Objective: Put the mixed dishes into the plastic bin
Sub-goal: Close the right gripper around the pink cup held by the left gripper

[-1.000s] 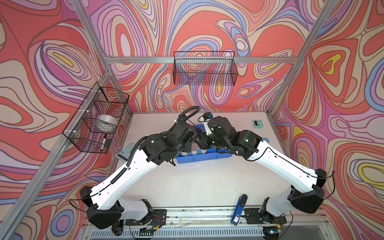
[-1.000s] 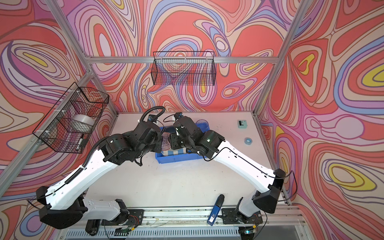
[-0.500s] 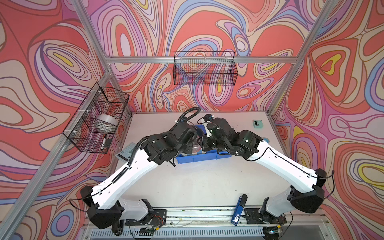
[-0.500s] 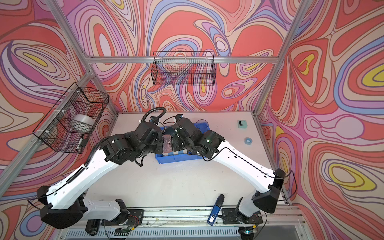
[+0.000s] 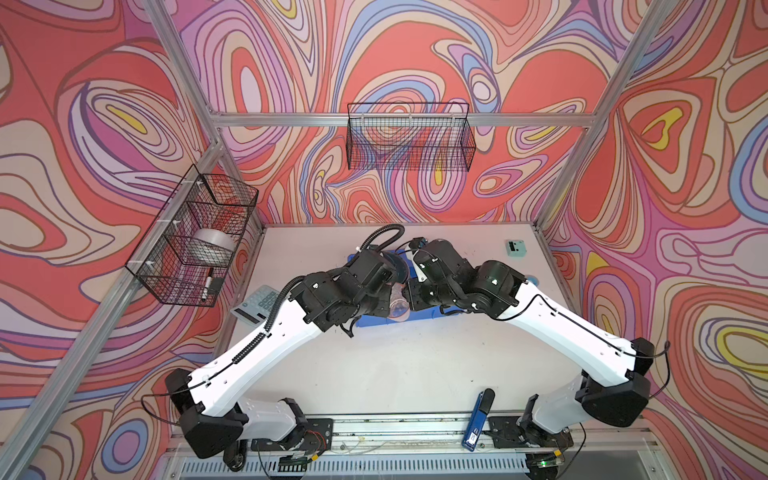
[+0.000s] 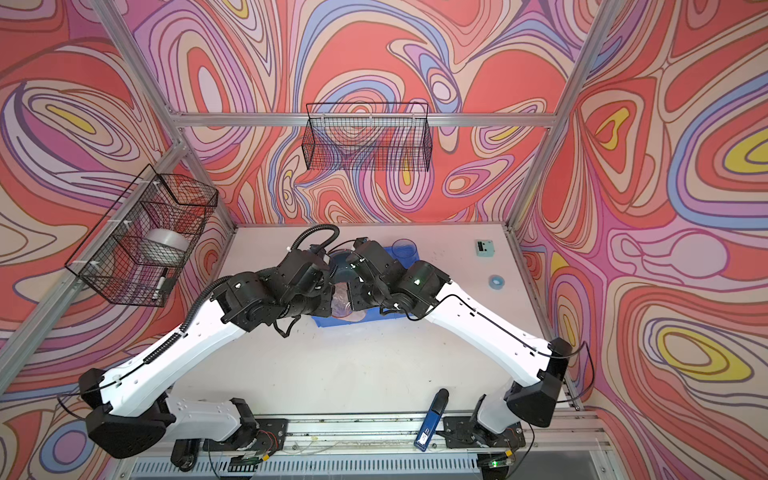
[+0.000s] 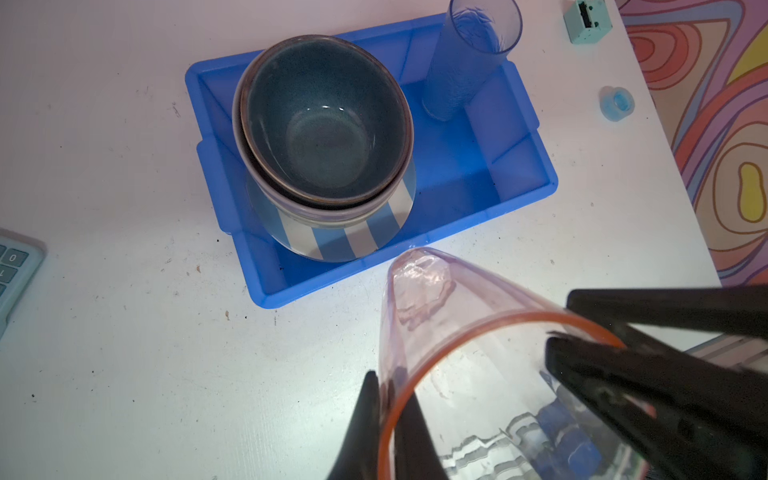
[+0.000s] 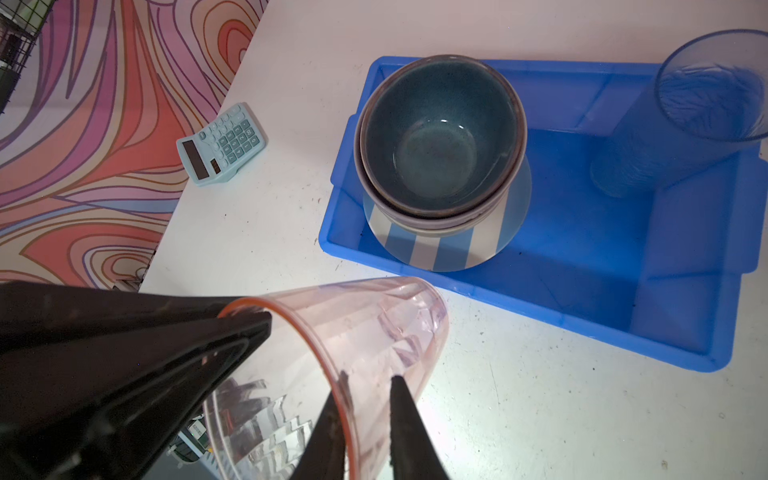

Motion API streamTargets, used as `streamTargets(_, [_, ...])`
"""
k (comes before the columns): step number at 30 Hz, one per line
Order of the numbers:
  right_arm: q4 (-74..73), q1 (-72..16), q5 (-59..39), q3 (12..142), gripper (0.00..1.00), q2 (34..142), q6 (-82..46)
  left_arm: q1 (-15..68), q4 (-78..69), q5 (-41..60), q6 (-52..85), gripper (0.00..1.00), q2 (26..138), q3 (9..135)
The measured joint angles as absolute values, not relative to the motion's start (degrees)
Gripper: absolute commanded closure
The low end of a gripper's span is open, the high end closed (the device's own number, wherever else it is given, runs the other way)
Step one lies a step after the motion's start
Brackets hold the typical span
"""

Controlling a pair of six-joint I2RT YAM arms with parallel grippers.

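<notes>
Pink cup is held by its orange rim between both grippers, tilted, with the mouth up toward the wrists and the base down toward the table. The base end sits just at the near long wall of the plastic bin, on the outside, roughly mid-length. Can't tell if the base touches the table. In both top views the cup shows between the two wrists, overlapping that near wall.

Left gripper: pressed onto the rim, one finger inside the mouth and one outside, pinching the cup wall.

Right gripper: on the opposite side of the same rim, one finger inside and one outside. The gap is narrow, but I can't tell if it's clamping or only straddling the wall.

Bin is mid-table, toward the far edge.
- Left end: striped plate flat on the floor, lavender bowl on it, dark blue bowl nested inside that.
- Far right corner: grey-blue cup, upright.

Outside the bin: calculator near the table's left edge, tape roll near the right edge. Both are well apart from the bin.
</notes>
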State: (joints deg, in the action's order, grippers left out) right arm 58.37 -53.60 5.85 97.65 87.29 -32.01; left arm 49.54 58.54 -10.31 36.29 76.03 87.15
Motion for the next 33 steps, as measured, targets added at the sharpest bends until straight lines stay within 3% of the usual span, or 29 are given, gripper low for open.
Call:
streamTargets(4, [60.12,-53.6,5.65,98.89,0.73,88.03,-32.8,49.56,58.48,-8.91,36.29,0.91,76.03,87.09])
streamTargets(10, [62.35,-53.6,5.78,100.05,0.72,90.74,-33.39,49.65,58.54,-7.4,36.27,0.91,76.03,86.96])
streamTargets(17, [65.36,-53.76,6.68,100.73,0.9,93.06,-33.41,49.78,57.47,-7.35,36.25,0.86,76.01,86.56])
streamTargets(19, [67.11,-53.69,6.59,100.66,0.94,93.78,-33.34,50.02,55.75,-7.11,36.16,0.77,75.79,86.56])
streamTargets(25, [67.44,-53.63,6.63,100.66,1.0,93.97,-33.8,50.0,53.82,-5.54,38.48,0.7,74.59,86.56])
streamTargets(33, [67.35,-53.58,7.66,100.51,1.0,93.97,-34.0,50.33,53.56,-4.43,42.37,0.62,72.25,84.44])
